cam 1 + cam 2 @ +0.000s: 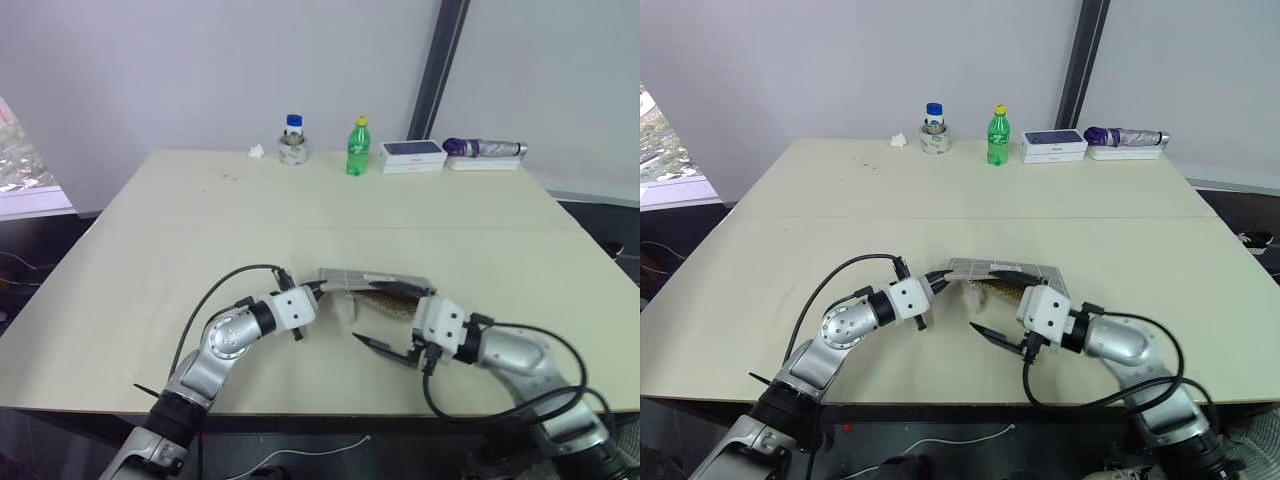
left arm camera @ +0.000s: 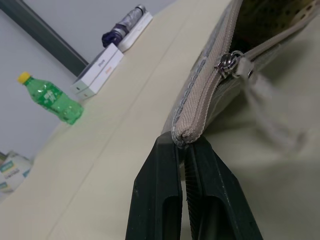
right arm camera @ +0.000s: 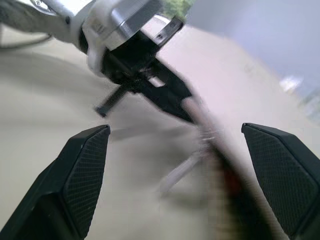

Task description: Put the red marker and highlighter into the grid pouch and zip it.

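Grid pouch [image 1: 385, 290] lying near the front of the table [image 1: 150, 250], mouth unzipped. Left pincer [image 2: 186, 145] clamped on its corner end. Right pincer [image 3: 177, 165] spread wide apart just beside it, holding nothing.

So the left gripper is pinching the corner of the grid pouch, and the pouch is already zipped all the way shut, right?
Not quite. The left gripper does pinch the corner of the grid pouch, but the pouch is not zipped shut: in the left wrist view the zipper slider sits close to the pinched end and the mouth gapes open beyond it, showing the dotted lining.
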{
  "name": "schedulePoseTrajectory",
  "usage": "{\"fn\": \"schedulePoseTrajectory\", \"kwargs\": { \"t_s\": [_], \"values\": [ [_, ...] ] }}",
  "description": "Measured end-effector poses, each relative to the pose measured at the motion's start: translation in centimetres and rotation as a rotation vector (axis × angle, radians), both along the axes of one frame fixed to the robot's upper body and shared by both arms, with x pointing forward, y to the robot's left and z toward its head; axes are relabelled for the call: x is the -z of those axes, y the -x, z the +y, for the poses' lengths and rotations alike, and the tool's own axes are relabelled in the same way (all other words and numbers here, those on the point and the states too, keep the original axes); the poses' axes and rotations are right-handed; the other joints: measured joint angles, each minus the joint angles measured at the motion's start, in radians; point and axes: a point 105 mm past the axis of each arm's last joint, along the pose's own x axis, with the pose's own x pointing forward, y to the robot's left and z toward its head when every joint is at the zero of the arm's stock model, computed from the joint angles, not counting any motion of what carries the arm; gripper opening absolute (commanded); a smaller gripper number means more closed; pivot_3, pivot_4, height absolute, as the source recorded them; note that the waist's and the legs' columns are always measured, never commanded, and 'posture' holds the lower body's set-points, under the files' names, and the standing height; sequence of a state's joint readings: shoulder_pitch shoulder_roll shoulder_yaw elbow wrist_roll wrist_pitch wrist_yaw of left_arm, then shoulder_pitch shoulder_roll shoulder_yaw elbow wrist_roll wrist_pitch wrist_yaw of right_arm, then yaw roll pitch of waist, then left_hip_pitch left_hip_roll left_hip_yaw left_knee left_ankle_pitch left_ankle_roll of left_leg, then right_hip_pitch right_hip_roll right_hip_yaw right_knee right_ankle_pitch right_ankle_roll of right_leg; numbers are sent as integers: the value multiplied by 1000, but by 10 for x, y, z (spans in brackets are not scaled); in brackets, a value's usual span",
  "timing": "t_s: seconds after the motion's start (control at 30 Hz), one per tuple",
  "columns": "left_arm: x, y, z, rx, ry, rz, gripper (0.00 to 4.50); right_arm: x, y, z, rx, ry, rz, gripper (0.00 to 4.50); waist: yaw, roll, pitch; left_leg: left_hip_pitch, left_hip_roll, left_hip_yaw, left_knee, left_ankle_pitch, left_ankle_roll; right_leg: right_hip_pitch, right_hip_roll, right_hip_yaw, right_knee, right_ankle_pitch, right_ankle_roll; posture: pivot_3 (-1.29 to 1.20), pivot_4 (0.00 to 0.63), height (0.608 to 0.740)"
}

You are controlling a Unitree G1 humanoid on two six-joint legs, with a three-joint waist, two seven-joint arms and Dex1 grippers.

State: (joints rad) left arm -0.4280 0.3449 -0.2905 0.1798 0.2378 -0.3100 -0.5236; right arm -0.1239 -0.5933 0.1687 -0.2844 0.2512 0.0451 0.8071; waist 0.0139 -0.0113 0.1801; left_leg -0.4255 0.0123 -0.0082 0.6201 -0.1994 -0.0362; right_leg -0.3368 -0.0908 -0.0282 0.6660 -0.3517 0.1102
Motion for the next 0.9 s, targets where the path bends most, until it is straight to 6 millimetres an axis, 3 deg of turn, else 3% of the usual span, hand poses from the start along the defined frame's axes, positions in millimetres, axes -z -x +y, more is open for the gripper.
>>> {"fn": "schedulePoseTrajectory", "kwargs": {
  "t_s": [0.13, 0.27, 0.43, 0.73, 0.87, 0.9],
  "values": [
    [3, 2, -5, 13, -33, -9, 0, 36, -3, 6, 42, -63, 240, 4380, -2, 0, 0, 0, 0, 0, 0, 0, 0, 0, 1, 0, 1, 0, 0, 0, 150, 740],
    [0, 1, -10, 28, -42, -26, 0, 49, -9, 8, 91, -87, 311, 4380, -2, 0, 0, 0, 0, 0, 0, 0, 0, -1, 0, 0, 1, 0, 0, 0, 150, 740],
    [-6, 0, -12, 32, -36, -43, 0, 41, -24, 9, 142, -96, 281, 4380, -2, 0, 0, 0, 0, 0, 0, 0, 0, -1, 1, 0, 1, 0, 0, 0, 150, 740],
    [-7, -1, -12, 23, -32, -45, 0, 45, -33, -3, 212, -104, 324, 4380, -2, 0, 0, 0, 0, 0, 0, 0, 0, -1, 1, 0, 1, 0, 0, 0, 150, 740],
    [-8, -2, -12, 17, -26, -50, 0, 25, -43, 15, 186, -226, 329, 4380, -7, 0, 0, 0, 0, 0, -1, 0, 0, -2, 1, 1, 1, 0, 0, 0, 150, 740],
    [-8, -2, -11, 16, -27, -51, 0, 19, -45, 21, 174, -255, 329, 4144, -7, 0, 0, 0, 0, 0, -1, 0, 0, -2, 1, 1, 1, 0, 0, 0, 150, 740]
  ]
}}
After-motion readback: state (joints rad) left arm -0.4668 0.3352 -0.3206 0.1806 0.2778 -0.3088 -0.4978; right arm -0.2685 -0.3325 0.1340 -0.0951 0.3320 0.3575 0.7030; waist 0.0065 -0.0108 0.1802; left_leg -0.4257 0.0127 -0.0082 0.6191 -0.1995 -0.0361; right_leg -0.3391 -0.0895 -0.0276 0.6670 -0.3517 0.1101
